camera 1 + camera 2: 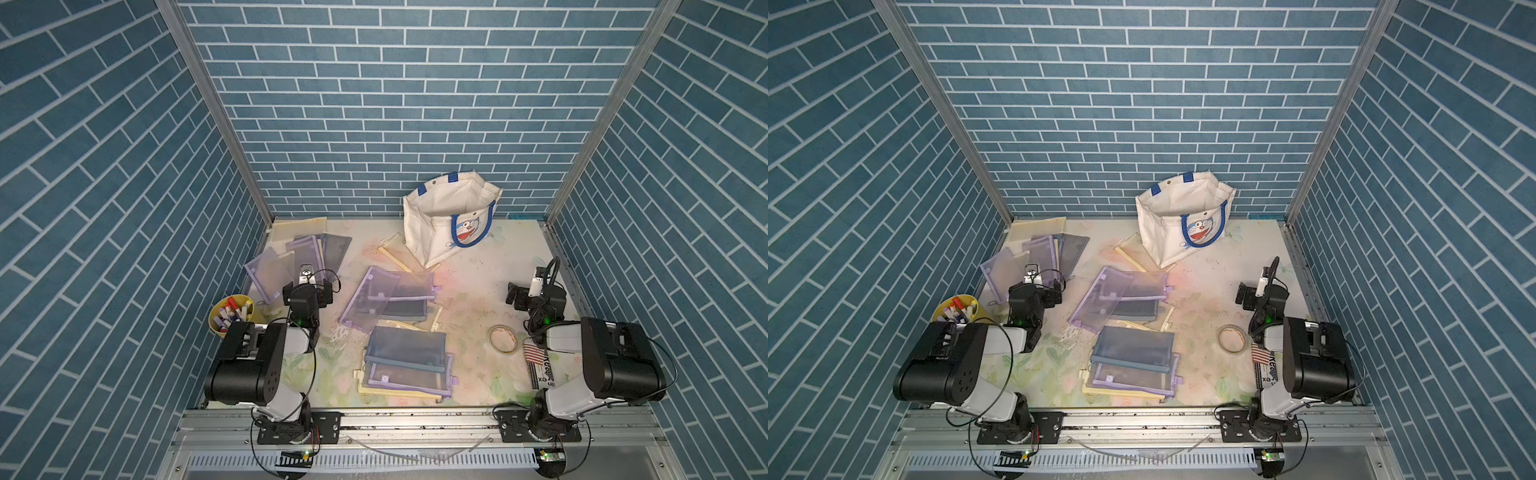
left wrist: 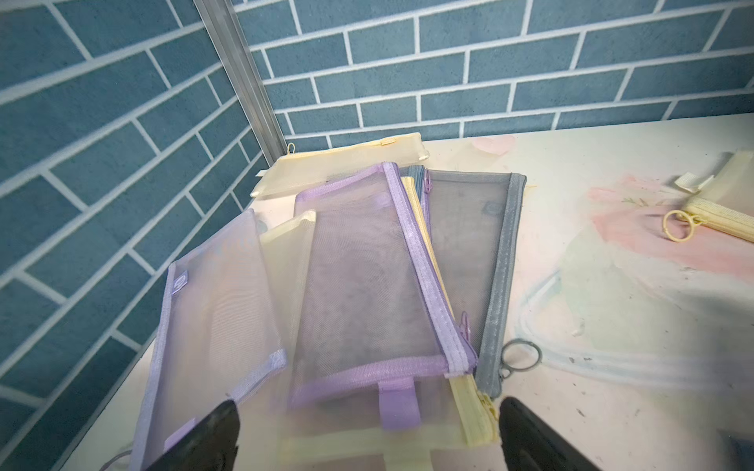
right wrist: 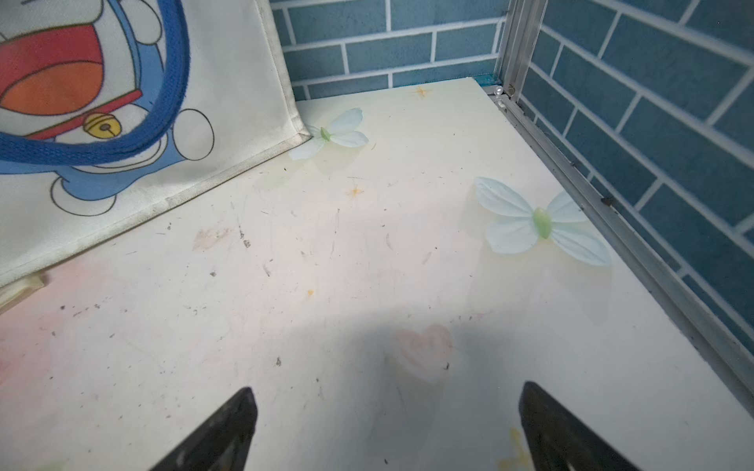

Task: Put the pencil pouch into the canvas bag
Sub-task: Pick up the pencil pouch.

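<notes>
Canvas bag [image 1: 432,235] x1, mesh pencil pouches [image 1: 405,351] in 3 heaps, L claw [image 2: 367,407] & R claw [image 3: 387,389] both spread

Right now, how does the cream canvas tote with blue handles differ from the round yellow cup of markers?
The cream canvas tote is far larger than the round yellow cup. The tote stands near the back wall, the cup beside the left arm. The cup holds markers; the tote shows nothing inside. Both stand with open tops.
</notes>
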`<state>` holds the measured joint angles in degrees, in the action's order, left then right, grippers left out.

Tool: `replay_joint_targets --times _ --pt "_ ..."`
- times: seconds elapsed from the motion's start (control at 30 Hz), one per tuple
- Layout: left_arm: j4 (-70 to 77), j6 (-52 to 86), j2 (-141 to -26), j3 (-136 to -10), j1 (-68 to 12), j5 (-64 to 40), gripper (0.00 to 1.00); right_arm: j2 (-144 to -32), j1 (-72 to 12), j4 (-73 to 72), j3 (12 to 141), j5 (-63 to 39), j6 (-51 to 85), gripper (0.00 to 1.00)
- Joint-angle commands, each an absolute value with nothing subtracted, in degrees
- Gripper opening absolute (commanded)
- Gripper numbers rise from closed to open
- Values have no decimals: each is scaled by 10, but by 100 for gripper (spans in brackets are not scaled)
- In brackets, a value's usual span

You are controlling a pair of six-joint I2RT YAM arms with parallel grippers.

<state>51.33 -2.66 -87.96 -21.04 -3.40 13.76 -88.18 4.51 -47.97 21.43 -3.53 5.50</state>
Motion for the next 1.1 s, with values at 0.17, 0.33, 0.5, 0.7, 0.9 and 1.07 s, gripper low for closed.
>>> replay_joint_targets --times 0.17,0.33,0.5,0.7,0.9,1.07 --pt "519 -33 -878 -212 -36 132 99 -881 42 -484 229 -40 29 99" --pt "519 -32 -878 -212 -37 132 99 -882 42 -484 229 -40 29 99" --pt "519 -32 -878 -213 -36 133 99 -882 42 -484 229 -39 30 99" --pt "519 -33 -878 -212 -36 132 99 -881 42 -484 230 -40 30 99" --pt "519 -32 -878 -213 -36 133 99 -882 43 -483 230 -40 30 99" --pt "495 -33 -834 -209 -38 139 99 -822 42 -422 235 30 52 99"
